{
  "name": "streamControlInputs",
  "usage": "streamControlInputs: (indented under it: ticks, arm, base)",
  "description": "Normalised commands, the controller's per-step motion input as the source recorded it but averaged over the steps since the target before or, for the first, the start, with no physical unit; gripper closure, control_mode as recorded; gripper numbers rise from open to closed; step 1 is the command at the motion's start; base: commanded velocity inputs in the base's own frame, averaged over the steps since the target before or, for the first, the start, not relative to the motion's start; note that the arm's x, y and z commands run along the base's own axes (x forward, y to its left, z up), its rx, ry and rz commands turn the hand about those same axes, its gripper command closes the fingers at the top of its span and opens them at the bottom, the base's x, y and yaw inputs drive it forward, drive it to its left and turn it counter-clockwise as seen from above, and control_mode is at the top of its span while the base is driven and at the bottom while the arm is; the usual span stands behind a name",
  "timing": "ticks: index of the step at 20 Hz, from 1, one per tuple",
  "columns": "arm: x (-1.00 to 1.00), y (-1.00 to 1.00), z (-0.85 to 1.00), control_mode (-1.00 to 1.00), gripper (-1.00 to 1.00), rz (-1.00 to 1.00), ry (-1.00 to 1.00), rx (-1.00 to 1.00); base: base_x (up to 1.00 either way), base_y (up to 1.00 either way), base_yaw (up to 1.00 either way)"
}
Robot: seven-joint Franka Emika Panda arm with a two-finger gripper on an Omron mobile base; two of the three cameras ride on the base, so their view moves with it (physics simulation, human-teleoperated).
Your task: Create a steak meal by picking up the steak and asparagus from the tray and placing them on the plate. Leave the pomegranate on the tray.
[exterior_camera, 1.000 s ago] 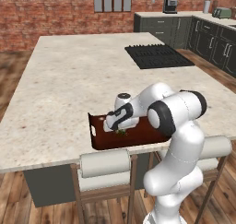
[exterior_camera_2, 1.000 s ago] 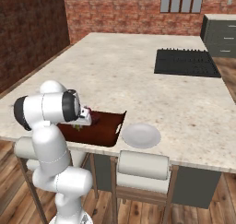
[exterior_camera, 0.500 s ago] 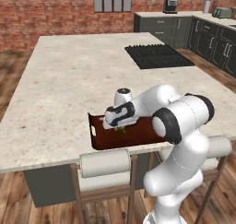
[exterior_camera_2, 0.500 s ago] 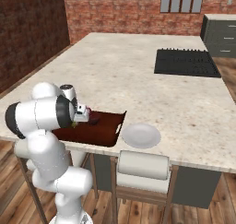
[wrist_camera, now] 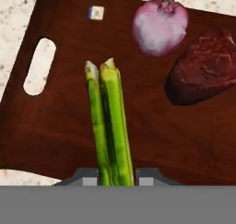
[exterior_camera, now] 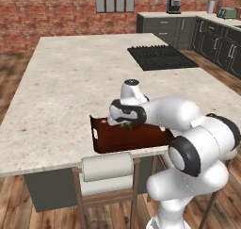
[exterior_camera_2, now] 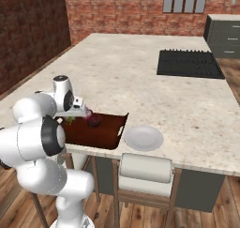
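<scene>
Green thin asparagus stalks (wrist_camera: 110, 126) clenched in dark two-finger gripper (wrist_camera: 117, 178) at frame centre, over glossy reddish-brown tray (wrist_camera: 60, 121); likely bound for round white plate (exterior_camera_2: 143, 138). Dark maroon steak (wrist_camera: 205, 66) and pink pomegranate (wrist_camera: 160, 27) upper right.

1. Left base view: from behind the arm on its left, looking forward and down over the worktop (exterior_camera: 70, 82); the tray (exterior_camera: 117, 137) sits near the front edge.
2. Right base view: from behind on the right, facing the same worktop, tray and the plate (exterior_camera_2: 143, 138) beside it.
3. Hand view: very close above the tray, probably looking steeply down, with asparagus (wrist_camera: 110, 121), pomegranate (wrist_camera: 160, 27) and steak (wrist_camera: 205, 68).
</scene>
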Motion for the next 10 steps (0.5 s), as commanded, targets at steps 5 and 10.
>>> streamControlInputs:
  ticks: [5,10]
  arm:
    - [-0.19,-0.47,0.4,-1.0,1.0,0.0,-0.17,0.0]
    - [-0.02,-0.75,0.37,-1.0,1.0,0.0,-0.18,0.0]
  base:
    - [0.0,0.0,0.0]
    - [0.0,0.0,0.0]
